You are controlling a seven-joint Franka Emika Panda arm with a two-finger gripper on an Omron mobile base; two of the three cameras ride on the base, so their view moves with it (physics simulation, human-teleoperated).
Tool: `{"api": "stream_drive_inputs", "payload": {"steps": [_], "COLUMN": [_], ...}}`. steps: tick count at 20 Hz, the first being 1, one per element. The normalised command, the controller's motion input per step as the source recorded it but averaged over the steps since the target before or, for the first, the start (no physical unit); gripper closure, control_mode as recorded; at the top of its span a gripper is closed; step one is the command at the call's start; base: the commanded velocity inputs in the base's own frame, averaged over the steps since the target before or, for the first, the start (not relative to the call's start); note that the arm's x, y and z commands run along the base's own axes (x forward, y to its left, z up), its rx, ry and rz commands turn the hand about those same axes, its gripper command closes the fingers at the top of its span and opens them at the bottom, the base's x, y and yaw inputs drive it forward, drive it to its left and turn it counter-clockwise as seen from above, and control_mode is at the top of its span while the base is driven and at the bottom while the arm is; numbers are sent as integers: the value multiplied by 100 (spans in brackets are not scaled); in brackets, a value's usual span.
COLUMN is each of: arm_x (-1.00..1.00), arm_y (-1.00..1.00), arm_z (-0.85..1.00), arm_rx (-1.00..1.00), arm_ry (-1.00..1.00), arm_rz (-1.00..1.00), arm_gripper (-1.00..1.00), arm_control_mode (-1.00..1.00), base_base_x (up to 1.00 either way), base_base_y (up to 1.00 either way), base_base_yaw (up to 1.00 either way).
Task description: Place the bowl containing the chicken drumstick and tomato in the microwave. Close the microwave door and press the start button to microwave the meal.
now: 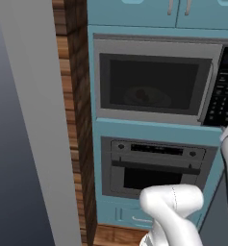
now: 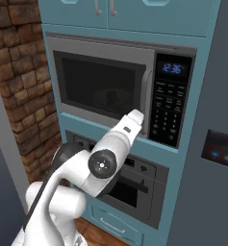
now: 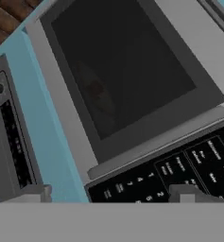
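Observation:
The microwave (image 1: 156, 43) (image 2: 110, 45) is built into a blue cabinet column, and its microwave door (image 1: 154, 84) (image 2: 103, 84) (image 3: 123, 66) stands shut. Through the dark window the bowl (image 1: 149, 98) (image 2: 113, 98) (image 3: 101, 101) shows dimly inside, with a faint red spot, the tomato (image 1: 141, 93) (image 3: 95, 89), in it. The chicken drumstick cannot be made out behind the glass. My gripper (image 3: 114, 194) is open, its fingertips (image 3: 35, 193) spread wide just in front of the black keypad (image 1: 224, 96) (image 2: 169, 108) (image 3: 179, 170), below the curved door handle (image 3: 156, 142). Nothing is between the fingers.
A grey oven (image 1: 154, 166) (image 2: 139, 185) sits under the microwave. Blue cabinets (image 2: 134, 12) hang above. A brick wall (image 2: 19, 86) stands to the left, a grey appliance panel (image 2: 216, 144) to the right. My white forearm (image 2: 120, 139) reaches up across the oven front.

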Motion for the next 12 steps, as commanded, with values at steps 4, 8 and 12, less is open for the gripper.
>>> {"api": "stream_drive_inputs", "payload": {"steps": [4,8,12], "arm_x": [-25,-13,-5], "arm_y": [-4,-14,-26], "arm_z": [-2,-4,-3], "arm_rx": [43,60,76], "arm_ry": [0,0,4], "arm_rz": [-29,-37,-30], "arm_gripper": [-100,-100,-100], "arm_control_mode": [-100,-100,-100], "base_base_x": [0,0,0], "base_base_y": [0,0,0], "base_base_yaw": [0,0,0]}}
